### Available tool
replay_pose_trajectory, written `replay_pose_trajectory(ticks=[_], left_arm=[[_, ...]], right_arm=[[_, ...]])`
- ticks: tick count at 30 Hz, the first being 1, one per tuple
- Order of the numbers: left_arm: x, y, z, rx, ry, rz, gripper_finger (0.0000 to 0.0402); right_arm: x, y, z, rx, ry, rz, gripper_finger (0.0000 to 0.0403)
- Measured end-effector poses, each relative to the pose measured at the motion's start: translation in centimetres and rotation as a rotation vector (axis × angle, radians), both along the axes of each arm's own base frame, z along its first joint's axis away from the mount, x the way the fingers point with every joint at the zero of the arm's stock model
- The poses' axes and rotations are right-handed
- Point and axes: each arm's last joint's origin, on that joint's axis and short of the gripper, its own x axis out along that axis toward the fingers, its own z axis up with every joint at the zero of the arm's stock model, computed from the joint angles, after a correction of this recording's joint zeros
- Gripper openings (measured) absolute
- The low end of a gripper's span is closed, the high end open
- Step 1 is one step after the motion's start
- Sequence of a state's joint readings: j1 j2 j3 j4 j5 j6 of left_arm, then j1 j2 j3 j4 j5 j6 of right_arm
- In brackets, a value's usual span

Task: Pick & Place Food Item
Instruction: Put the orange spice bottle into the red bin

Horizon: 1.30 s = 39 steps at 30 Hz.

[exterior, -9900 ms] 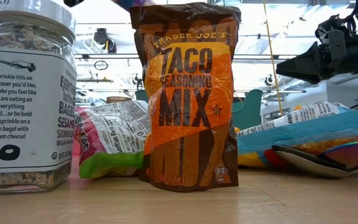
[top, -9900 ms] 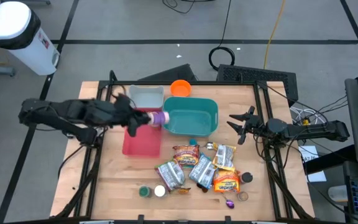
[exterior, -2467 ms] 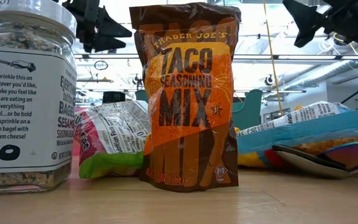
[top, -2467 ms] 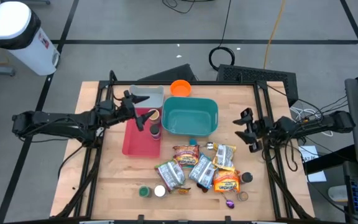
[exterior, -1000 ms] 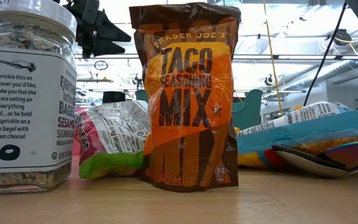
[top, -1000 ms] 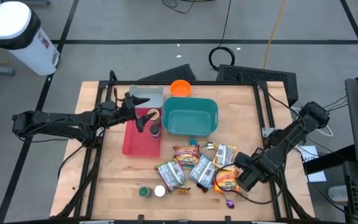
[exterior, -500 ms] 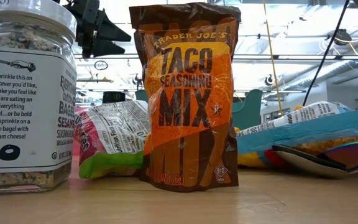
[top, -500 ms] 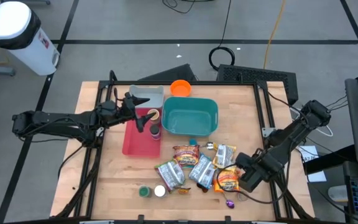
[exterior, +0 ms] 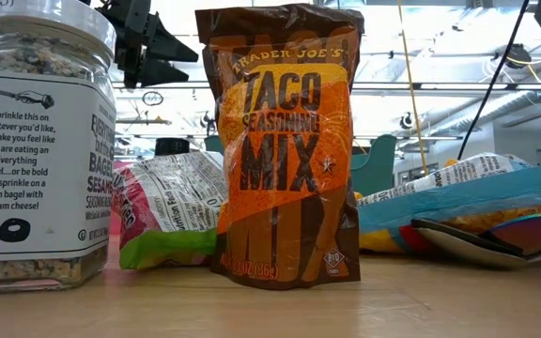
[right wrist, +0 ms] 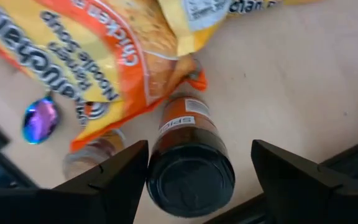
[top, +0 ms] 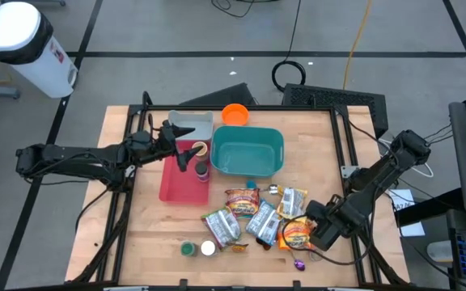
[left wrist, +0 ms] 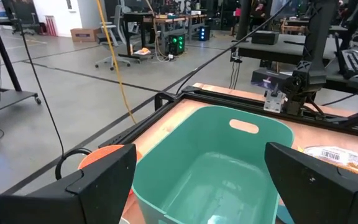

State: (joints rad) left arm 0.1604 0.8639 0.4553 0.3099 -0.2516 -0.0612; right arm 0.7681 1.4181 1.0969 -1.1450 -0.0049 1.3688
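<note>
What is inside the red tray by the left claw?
In the red tray a dark bottle stands at the end nearest the teal tub. A tan-topped jar stands beside it; the rest of the tray's floor looks bare, though the open left claw above hides one corner.

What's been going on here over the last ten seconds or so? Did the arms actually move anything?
The left gripper carried a purple-labelled bottle to the red tray, stood it there, let go and now hovers open. The right gripper swung from the table's right edge down over a dark-capped spice jar, fingers open either side, not yet closed. The food packets and teal tub stayed put.
</note>
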Motion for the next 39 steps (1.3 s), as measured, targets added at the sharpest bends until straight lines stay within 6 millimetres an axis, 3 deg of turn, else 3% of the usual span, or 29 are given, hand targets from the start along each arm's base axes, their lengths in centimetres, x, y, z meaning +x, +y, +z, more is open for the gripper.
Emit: replay_pose_trajectory(ticks=[5,12,19,24,28,33,39], left_arm=[[0.0,0.0,0.0,0.000,0.000,0.000,0.0363],[0.0,0.0,0.0,0.000,0.000,0.000,0.0363],[0.0,0.0,0.0,0.000,0.000,0.000,0.0363],[0.0,0.0,0.0,-0.001,-0.001,0.001,0.0363],[0.0,0.0,0.0,-0.030,-0.014,0.004,0.0363],[0.0,0.0,0.0,-0.050,-0.023,0.006,0.0363],[0.1,-0.1,0.0,-0.080,-0.034,-0.045,0.0363]], right_arm=[[-0.2,0.0,-0.3,0.017,0.034,-0.010,0.0265],[-0.4,-0.1,-0.3,0.037,0.072,-0.009,0.0193],[-0.6,-0.3,0.0,0.037,0.070,0.024,0.0193],[-1.4,-1.3,2.2,-0.023,0.024,0.023,0.0193],[-1.9,-2.2,4.5,-0.096,-0.126,0.074,0.0193],[-1.9,-3.5,6.7,-0.293,-0.438,0.217,0.0193],[0.2,-3.8,8.8,-0.590,-0.770,0.403,0.0193]])
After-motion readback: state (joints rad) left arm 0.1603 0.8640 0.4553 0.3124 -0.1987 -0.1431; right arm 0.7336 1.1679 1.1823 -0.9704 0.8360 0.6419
